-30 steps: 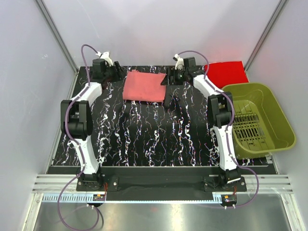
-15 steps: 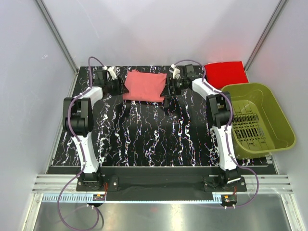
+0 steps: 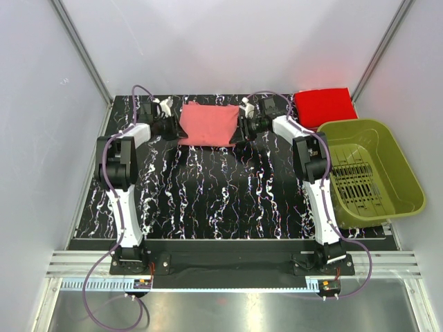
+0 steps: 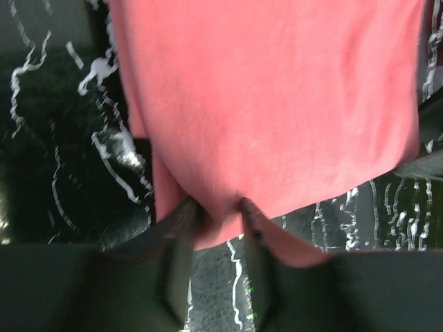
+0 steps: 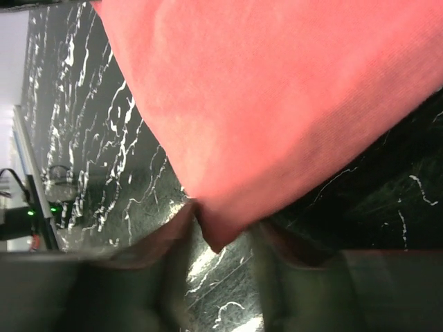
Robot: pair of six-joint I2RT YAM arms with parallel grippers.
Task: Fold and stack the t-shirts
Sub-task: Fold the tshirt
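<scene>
The salmon-pink t-shirt sits at the far middle of the black marbled table as a compact rectangle. The red t-shirt lies at the far right corner, also squared up, just behind the olive-green basket and well apart from the pink one. Folding therefore looks finished for both (judging by their outlines alone), and stacking is what remains.

The left gripper is closing on the pink shirt's near left corner and the right gripper on its near right corner. Each wrist view shows cloth between the two closing fingers, with the fabric bunching slightly at the pinch. Whether the shirt is off the table cannot be told. The likely next step is to let go of it in the same place.
</scene>
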